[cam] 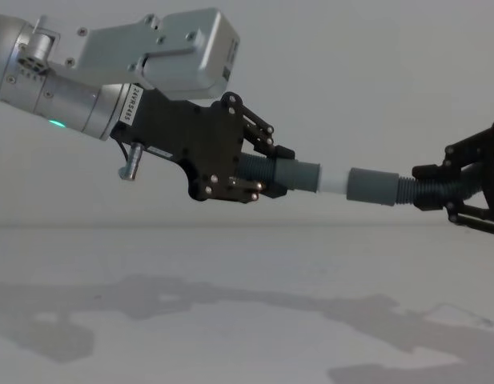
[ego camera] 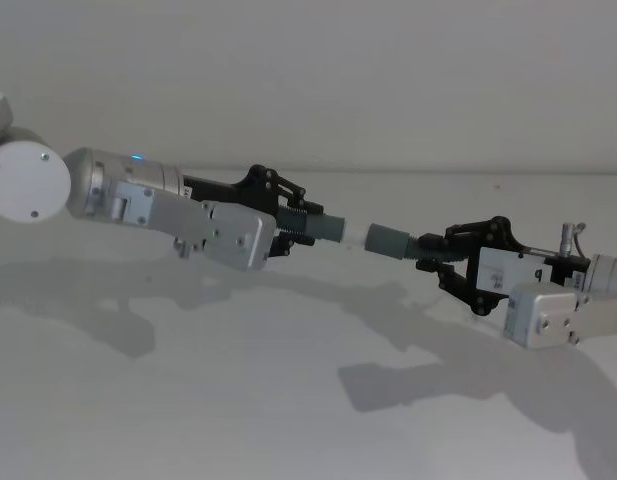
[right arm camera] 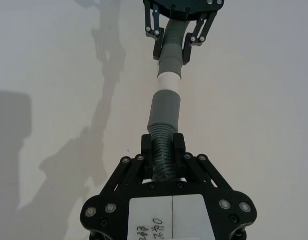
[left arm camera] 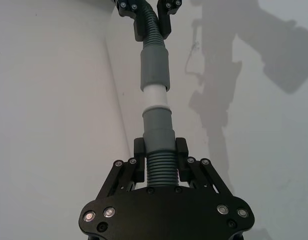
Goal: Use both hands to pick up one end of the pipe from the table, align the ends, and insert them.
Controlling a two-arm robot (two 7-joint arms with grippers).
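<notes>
Pipe (cam: 255, 172) cuffs meet midair (chest view shows table (cam: 230, 320) clearance).

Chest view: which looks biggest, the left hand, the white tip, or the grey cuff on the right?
1. Left hand, close to the camera, so it may only look huge.
2. Grey cuff on the right.
3. White tip, the smallest.
</notes>
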